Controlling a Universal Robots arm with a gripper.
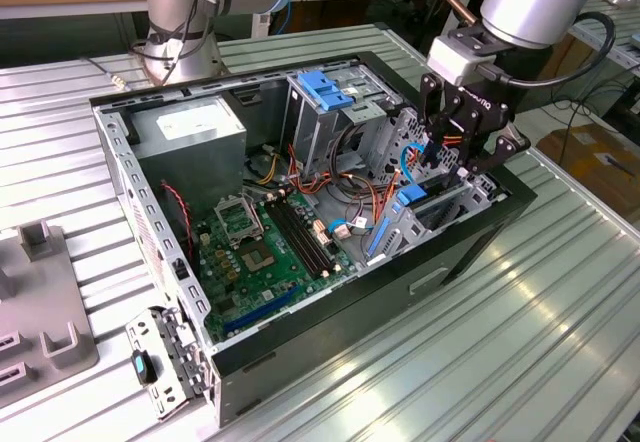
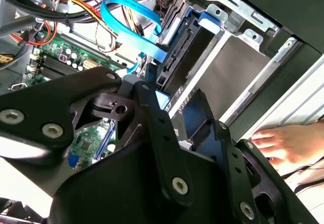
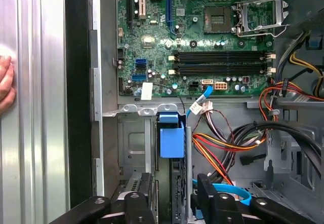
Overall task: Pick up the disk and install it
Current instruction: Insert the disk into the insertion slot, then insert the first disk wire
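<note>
Disk (image 1: 412, 200) (image 3: 171, 138) stands on edge in a narrow metal bay at the end of the case (image 1: 470, 262) toward the exterior view's right, its blue carrier showing among the grey sheet metal. The case lies open on its side near the middle of the ribbed metal worktop (image 1: 520, 362).

The gripper (image 1: 462, 162) (image 3: 174, 206) hangs directly over that bay. In the first wrist view its black fingers (image 3: 207, 198) flank the disk's upper edge, one on each side. Whether they press on it or stand clear cannot be told.

A blue cable (image 2: 126, 21) (image 3: 228, 189) curves just beside the gripper, near a bundle of red, orange and black wires (image 3: 228, 143). The green board (image 1: 260, 247) (image 3: 202, 26) covers the case floor beyond the bay. A tall drive cage topped with a blue bracket (image 1: 325, 87) stands along the case's far wall.

A person's hand (image 2: 283, 143) (image 3: 5, 84) rests on the worktop outside the case wall next to the bay. A grey fixture (image 1: 40, 302) lies at the worktop's edge on the exterior view's left, well apart from the case.
</note>
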